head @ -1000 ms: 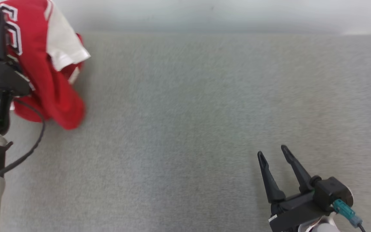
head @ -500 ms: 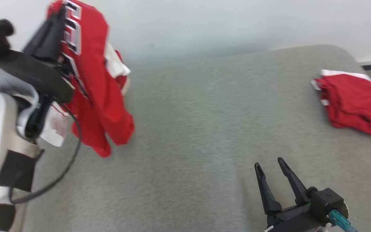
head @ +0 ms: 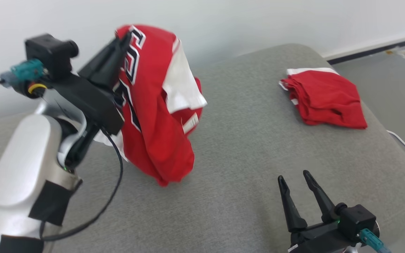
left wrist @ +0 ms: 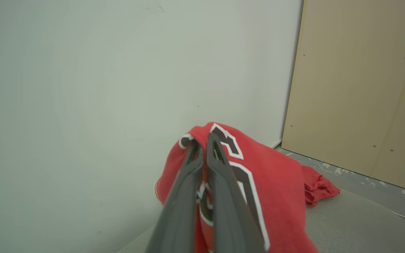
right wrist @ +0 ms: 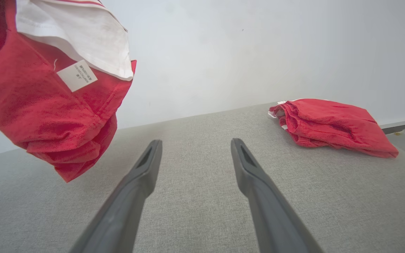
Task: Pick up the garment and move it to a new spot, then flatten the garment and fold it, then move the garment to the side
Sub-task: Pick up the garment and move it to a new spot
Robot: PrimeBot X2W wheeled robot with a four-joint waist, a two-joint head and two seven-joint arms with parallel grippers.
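A: Which step did you log?
B: The first one, the carry. The left gripper point(head: 125, 37) was pinched tight on a top fold of the red garment point(head: 153, 133). It hung in the air over the left part of the grey padded surface point(head: 244, 158), and from the right wrist view its lowest fold looked clear of the padding.
A: And the other arm?
B: The right gripper point(head: 294, 177) had its fingers spread with nothing between them, low over the near right. A folded red piece point(head: 325, 100) lay at the far right, well apart.
A: Which way did it point?
B: It was bunched, long axis roughly vertical from the pinch downward. The black-and-white print sat up by the fingers; the white sleeve and the label faced the right arm.
A: What next?
B: My guess: lower it onto the bare middle and let go there. Spreading it would call for both grippers, and I couldn't tell collar from hem
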